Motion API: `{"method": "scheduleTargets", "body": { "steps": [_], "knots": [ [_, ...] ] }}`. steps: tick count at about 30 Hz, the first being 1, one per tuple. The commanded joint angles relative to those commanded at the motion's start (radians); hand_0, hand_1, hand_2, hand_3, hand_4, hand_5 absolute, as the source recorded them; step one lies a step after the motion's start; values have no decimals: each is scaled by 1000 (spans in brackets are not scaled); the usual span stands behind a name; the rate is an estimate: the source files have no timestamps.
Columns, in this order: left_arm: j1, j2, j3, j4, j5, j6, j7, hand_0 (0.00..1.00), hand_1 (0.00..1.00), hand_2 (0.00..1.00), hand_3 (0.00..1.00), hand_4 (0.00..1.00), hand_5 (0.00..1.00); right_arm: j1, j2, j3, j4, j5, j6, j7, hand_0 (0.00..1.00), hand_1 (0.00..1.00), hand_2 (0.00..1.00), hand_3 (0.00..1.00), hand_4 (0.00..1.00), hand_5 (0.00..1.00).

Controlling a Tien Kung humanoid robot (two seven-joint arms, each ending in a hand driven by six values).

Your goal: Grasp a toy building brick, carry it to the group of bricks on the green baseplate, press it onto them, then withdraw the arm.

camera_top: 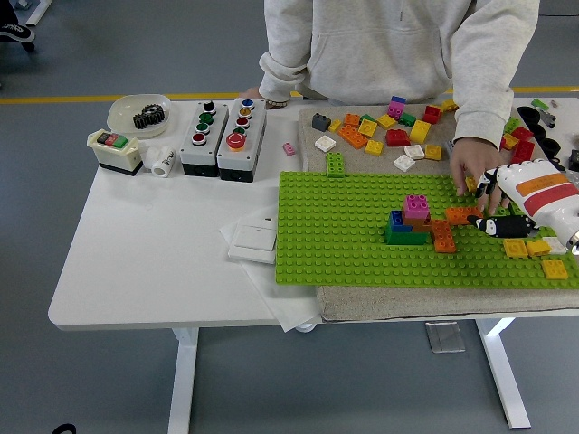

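Robot hand (507, 210), empty with fingers loose, hovers beside two orange bricks (450, 228) on the green baseplate (344, 226).

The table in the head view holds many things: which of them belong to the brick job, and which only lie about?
Job: green baseplate, stack of bricks, orange bricks beside it, right hand, loose bricks on the cloth.

Lying about: two button boxes, bowl with a gear, green-red switch, white plates, person's hand.
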Motion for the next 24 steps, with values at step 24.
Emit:
{"method": "scheduleTargets", "body": {
  "steps": [24],
  "knots": [
    [7, 0, -11, 1, 17, 7, -3, 866, 852, 854, 647, 733, 620, -36, -21, 32, -43, -26, 43, 62, 577, 575, 631, 582, 882, 434]
  ]
}}
